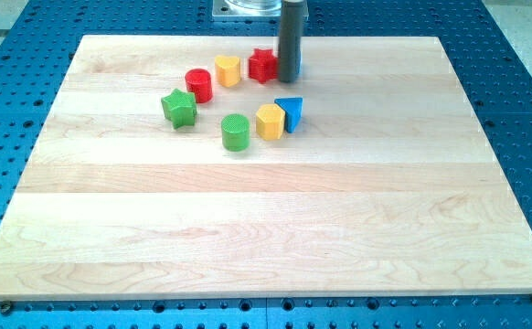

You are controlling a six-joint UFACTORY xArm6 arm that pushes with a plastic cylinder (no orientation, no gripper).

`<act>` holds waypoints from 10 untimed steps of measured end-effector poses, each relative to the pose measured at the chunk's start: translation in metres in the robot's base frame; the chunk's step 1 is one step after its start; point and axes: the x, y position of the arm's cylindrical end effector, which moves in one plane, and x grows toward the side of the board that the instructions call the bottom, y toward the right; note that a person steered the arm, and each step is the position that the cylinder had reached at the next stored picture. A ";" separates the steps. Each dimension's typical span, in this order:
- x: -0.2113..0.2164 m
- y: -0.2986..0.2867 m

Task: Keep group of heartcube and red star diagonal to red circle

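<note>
A red star (262, 65) lies near the view's top, with a yellow heart-shaped block (228, 69) just to its left. A red circle (198, 85) sits left of and slightly below the heart. My tip (289, 79) stands right against the red star's right side. The dark rod rises from there to the view's top. A sliver of blue (301, 68) shows at the rod's right edge; its shape is hidden.
A green star (179, 108) lies below and left of the red circle. A green circle (235, 132), a yellow block (270, 121) and a blue triangle (290, 112) form a row below the rod. The wooden board (266, 228) lies on a blue perforated table.
</note>
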 end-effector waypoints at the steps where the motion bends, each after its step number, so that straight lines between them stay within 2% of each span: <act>1: 0.026 -0.011; 2: 0.028 -0.020; 3: -0.001 -0.019; 4: 0.036 -0.070; 5: 0.045 -0.129; 6: 0.029 -0.103; 7: -0.009 -0.042; 8: 0.004 -0.059; 9: 0.027 -0.151; 10: -0.026 -0.138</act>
